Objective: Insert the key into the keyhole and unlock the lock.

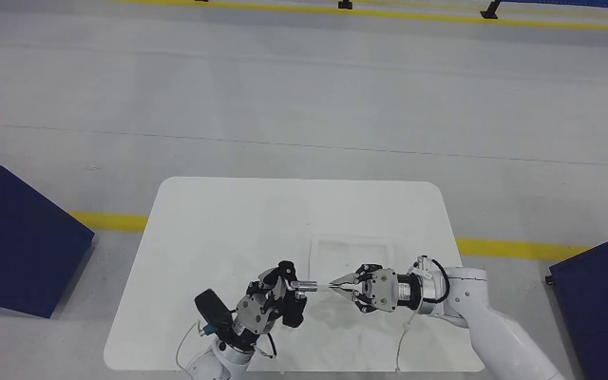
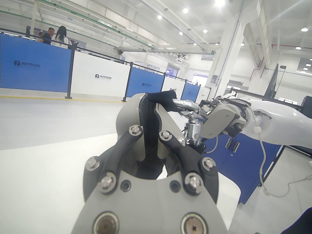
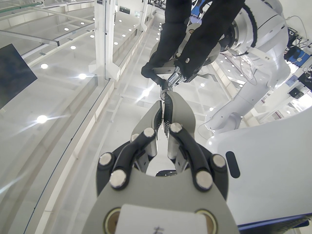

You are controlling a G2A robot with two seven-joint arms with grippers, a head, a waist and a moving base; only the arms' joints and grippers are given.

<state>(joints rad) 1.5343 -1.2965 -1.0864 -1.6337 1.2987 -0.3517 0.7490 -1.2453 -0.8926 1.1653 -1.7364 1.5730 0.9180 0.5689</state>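
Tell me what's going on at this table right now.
Both arms are working above the white rounded table. The left gripper has its fingers shut on a shiny chrome metal lock, held up off the tabletop. The right gripper pinches a small thin metal key and points it at the lock's end. The key's tip is right at the lock. Whether it has gone in cannot be told, and nothing shows the lock opened yet.

left pincer (image 1: 290,285) facing right pincer (image 1: 335,283), lock (image 1: 307,283) between, broad table (image 1: 237,218) beyond
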